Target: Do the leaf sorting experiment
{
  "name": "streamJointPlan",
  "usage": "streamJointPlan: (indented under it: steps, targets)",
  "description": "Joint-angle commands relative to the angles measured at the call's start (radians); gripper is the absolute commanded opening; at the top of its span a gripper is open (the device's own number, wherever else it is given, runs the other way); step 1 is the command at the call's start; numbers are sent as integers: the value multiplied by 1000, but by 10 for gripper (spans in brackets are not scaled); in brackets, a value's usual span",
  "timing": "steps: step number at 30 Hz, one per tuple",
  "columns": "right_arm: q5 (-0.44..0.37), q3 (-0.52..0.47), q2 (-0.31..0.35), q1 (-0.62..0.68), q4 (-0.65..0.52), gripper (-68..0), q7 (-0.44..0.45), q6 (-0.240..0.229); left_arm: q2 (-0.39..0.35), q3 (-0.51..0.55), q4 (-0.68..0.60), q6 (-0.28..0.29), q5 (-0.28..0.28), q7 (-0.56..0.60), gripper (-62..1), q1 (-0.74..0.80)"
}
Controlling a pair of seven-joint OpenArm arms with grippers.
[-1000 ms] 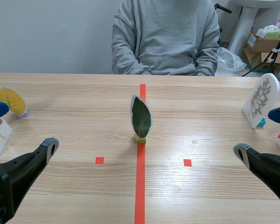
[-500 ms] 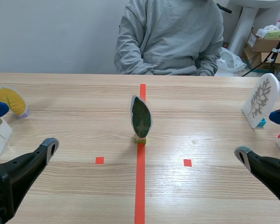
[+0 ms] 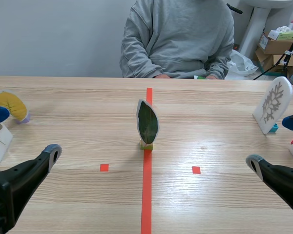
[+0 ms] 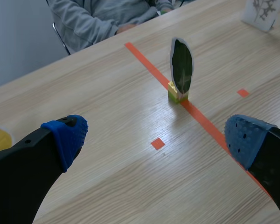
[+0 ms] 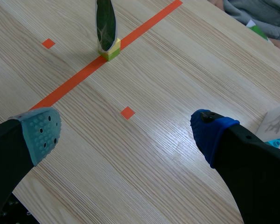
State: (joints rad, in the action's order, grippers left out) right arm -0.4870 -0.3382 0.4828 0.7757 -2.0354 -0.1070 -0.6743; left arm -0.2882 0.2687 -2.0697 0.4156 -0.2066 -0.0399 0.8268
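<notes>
Jaws spread on both sides, we may topple the tall, narrow-footed leaf (image 3: 147,122) by closing on it off-centre.

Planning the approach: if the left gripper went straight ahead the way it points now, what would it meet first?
Probably the green leaf card on its yellow block, ahead of the open left gripper and slightly off its midline. Nothing shows in between; depth is unclear.
</notes>
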Motion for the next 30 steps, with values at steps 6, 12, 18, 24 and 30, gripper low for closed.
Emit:
streamJointPlan:
  steps: [6,12,18,24,30]
  targets:
    - [-14,-3,10,-11,1,-109,16,0,-11,-2,64,39,-6,-92,14,-111]
    - [-14,-3,10,-11,1,-109,16,0,-117,-106,274,79,-6,-91,14,-284]
    - [-14,-3,10,-11,1,-109,16,0,-170,-267,502,78,10,-88,14,-516]
    - [-14,-3,10,-11,1,-109,16,0,-150,-460,736,77,13,-61,14,-761]
    - [-14,-3,10,-11,1,-109,16,0,-56,-599,953,77,43,-32,14,-967]
